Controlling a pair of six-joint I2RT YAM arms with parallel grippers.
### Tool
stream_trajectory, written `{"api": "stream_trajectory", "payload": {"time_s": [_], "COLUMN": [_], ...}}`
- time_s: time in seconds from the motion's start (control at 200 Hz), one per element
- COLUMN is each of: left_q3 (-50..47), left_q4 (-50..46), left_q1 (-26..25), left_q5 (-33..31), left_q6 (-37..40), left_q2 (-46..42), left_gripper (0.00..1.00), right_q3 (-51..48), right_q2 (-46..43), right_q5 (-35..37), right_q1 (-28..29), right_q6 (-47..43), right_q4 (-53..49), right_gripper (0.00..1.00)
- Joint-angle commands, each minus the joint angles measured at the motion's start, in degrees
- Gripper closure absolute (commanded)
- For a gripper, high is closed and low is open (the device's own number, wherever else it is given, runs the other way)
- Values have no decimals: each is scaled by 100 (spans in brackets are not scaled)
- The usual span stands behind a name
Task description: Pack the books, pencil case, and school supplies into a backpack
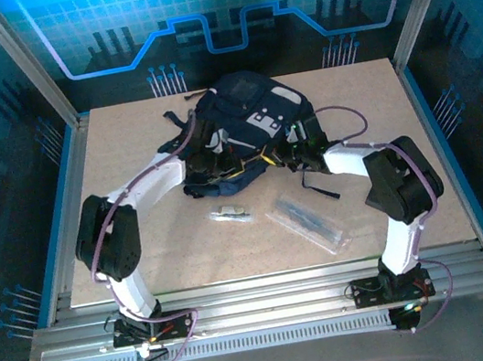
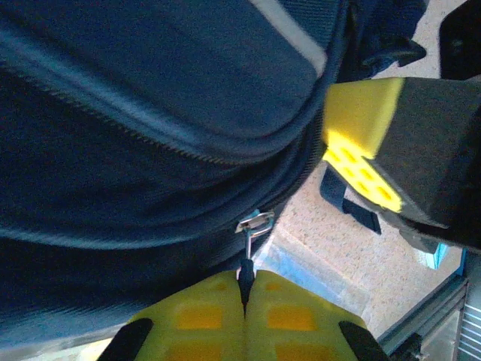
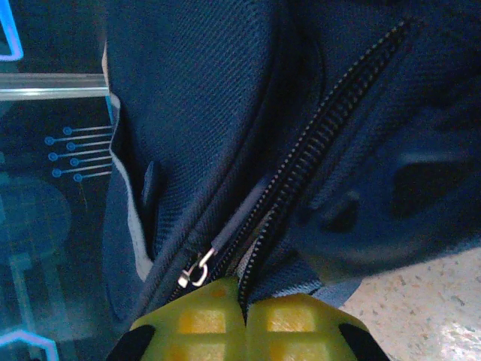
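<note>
The navy backpack lies at the back middle of the table. My left gripper is shut on the dark tab of a zipper pull, whose metal slider sits just beyond the pads. My right gripper is shut on the fabric edge along the backpack's partly open zipper, beside another metal-ringed pull. Both grippers meet at the backpack's near side, left and right. The transparent pencil case and the small pale supply lie on the table in front. The books are hidden.
A dark strap trails from the backpack toward the pencil case. In the left wrist view the right gripper's yellow finger pad stands close at the upper right. Metal rails edge the table's near side.
</note>
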Motion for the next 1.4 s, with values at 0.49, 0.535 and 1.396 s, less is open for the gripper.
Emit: {"api": "stream_trajectory", "payload": {"time_s": [0.49,0.535,1.396], "left_q3": [-145,-126,1568], "left_q4": [-827,-902,431], "left_q1": [905,715,-1028], "left_q5": [-918,-911,-269], "left_q6": [1174,1190,17], "left_q2": [-362,-407,968], "left_gripper": [100,100,100], "right_q3": [1506,1703,1157], "right_q2": [30,166,-780], "right_q5": [412,489,662], "right_q1": [-734,-811,-1036], "right_q6": [-2917,-3049,-2366], "right_q4": [-2468,-2594,-3179], "right_gripper": [100,100,12]}}
